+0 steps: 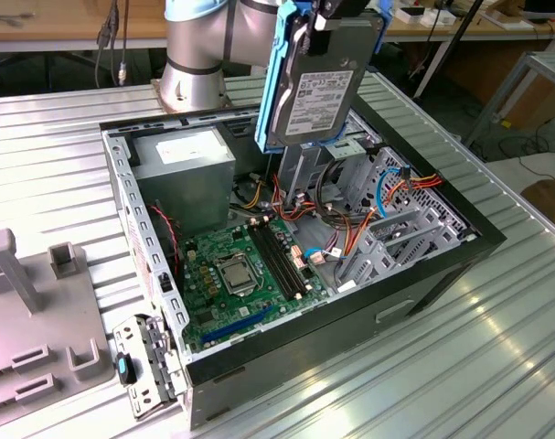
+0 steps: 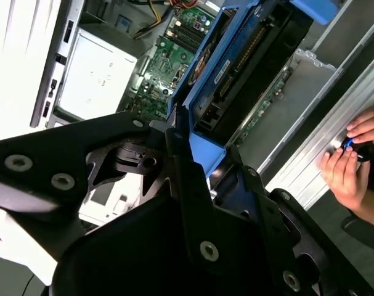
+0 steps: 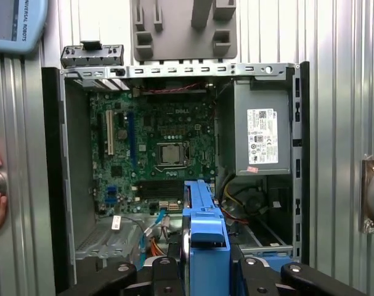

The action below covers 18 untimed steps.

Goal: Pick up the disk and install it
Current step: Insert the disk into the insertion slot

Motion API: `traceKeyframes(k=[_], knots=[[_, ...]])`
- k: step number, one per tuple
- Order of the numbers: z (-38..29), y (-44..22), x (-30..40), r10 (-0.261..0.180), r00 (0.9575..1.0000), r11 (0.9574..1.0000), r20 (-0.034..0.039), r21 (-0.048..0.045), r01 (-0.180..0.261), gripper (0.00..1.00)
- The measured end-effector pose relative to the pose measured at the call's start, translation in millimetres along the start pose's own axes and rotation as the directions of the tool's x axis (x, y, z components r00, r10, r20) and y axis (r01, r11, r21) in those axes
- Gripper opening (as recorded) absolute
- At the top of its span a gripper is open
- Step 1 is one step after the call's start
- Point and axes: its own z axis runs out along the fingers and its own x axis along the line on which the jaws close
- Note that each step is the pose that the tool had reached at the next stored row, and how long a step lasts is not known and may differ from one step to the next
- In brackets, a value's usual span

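Disk (image 1: pixel 321 87) up in the air, clamped at its top end by the gripper (image 1: pixel 335 16), hanging upright over the open computer case (image 1: pixel 122 192) and well above its contents. Label side turned toward the exterior view, bright blue frame running down both long edges. Fingers (image 2: pixel 185 185) clenched on that blue frame, seen close in the second wrist view. Below, inside the case: green circuit board (image 1: pixel 231 274) flat on the floor, silver power box (image 1: pixel 186 163) at the end nearest the robot's base (image 1: pixel 195 64), bundles of coloured wires (image 1: pixel 350 229) toward the exterior view's right. Outside the case, on the ribbed metal table (image 1: pixel 414 384): grey plastic stand (image 1: pixel 30 311) on the exterior view's left, small silver plate with a blue tab (image 1: pixel 142 366) just beside the case's near corner. Person's hand (image 2: pixel 350 163) at the table's edge beside the case, pinching something small and blue. In the first wrist view, disk edge-on over the wires, near the power box.
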Motion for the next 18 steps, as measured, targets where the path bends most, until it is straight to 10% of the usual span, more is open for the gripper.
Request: traceKeyframes(k=[18], knots=[[1.8,-14.3,56.0,0.000,1.0000,1.0000,-0.0004,-0.0035,0.000,0.37]])
